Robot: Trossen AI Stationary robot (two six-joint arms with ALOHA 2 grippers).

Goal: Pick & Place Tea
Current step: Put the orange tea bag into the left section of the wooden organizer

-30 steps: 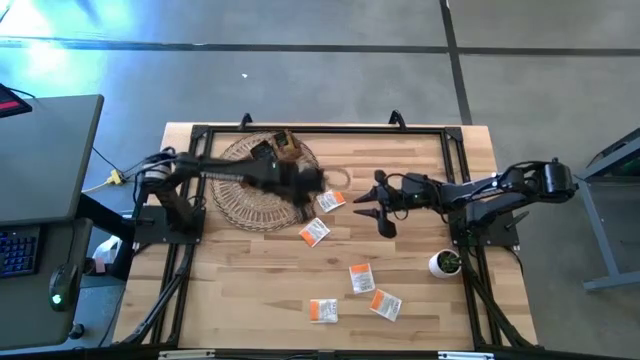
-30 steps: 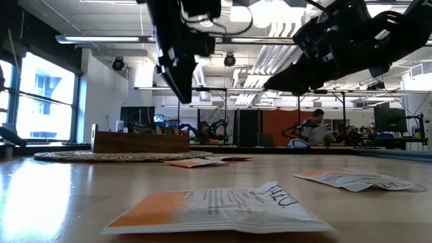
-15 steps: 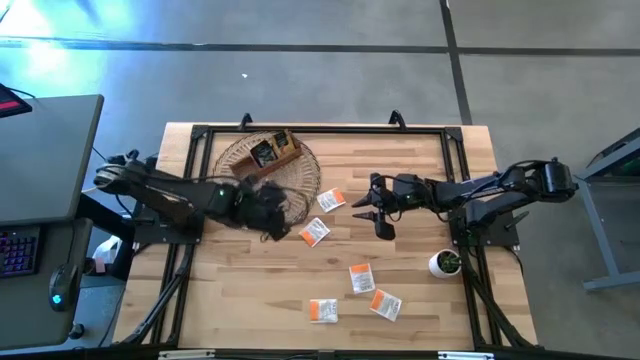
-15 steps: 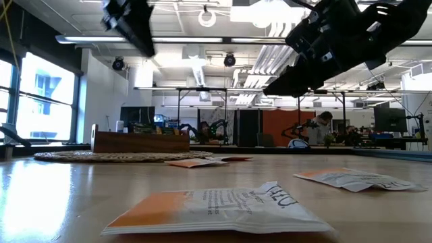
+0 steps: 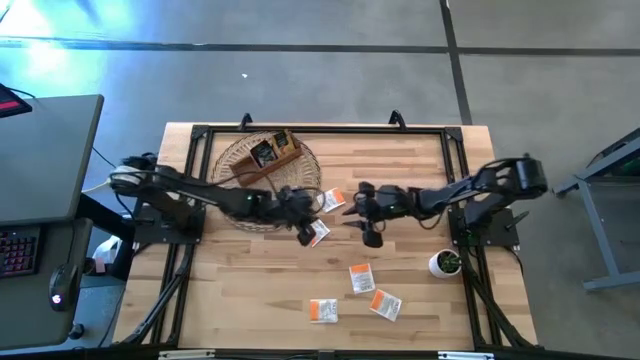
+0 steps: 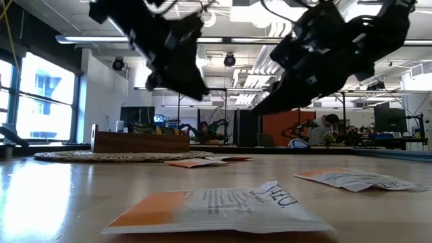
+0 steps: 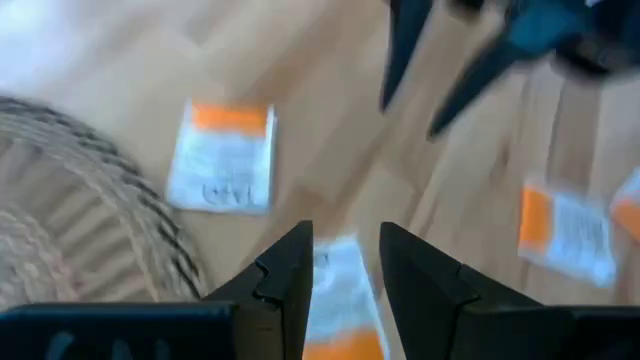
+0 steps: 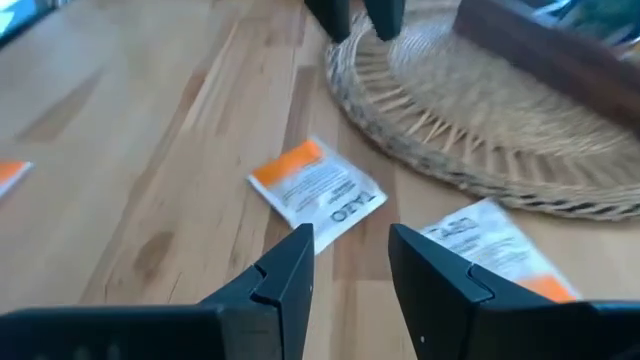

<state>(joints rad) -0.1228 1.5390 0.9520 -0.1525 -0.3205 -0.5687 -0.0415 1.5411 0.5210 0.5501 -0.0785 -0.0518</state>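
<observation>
Wooden desk [image 5: 250, 270] seen from above. Left pincer [image 5: 305, 229] over a white-and-orange tea sachet [image 5: 318, 233] beside the round wicker mat [image 5: 240, 205]. Right pincer [image 5: 362, 212] near a second sachet [image 5: 331, 200]. Three more sachets [image 5: 360, 278] lie nearer the front edge. Small potted plant [image 5: 445, 263] at right.

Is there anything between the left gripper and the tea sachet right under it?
Nothing visible. The left gripper hangs open over the sachet beside the wicker mat, with bare wood around. The right gripper is off to one side.
</observation>
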